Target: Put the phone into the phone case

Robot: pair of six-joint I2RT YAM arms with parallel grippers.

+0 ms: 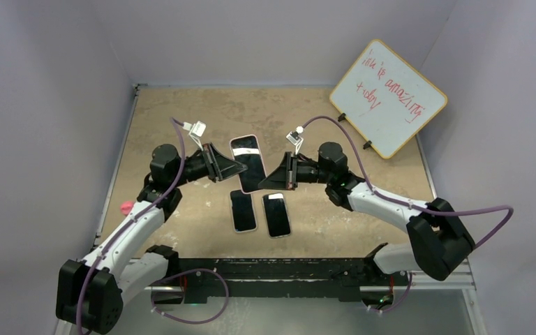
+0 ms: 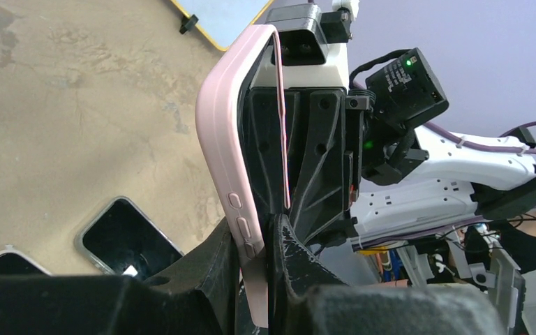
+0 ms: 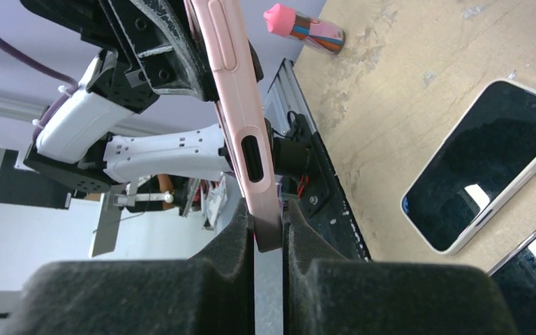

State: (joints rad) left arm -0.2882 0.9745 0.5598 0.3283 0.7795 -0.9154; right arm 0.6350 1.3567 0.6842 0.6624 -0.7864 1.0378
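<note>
The left claw (image 1: 242, 166) and right claw (image 1: 262, 183) both pinch the pink phone case (image 1: 248, 158), raised just beyond two phones (image 1: 243, 210) on the bench (image 1: 181, 112).

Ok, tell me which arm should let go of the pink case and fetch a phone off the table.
Neither; a phone is already in the pink case, and both arms are working on it. The right gripper pinches the pink case only at its port end. The left gripper clamps the button side.

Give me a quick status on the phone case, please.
Left gripper, right gripper: both shut on pink case, held aloft between them. Two phones lie flat below. Nothing in the way.
</note>
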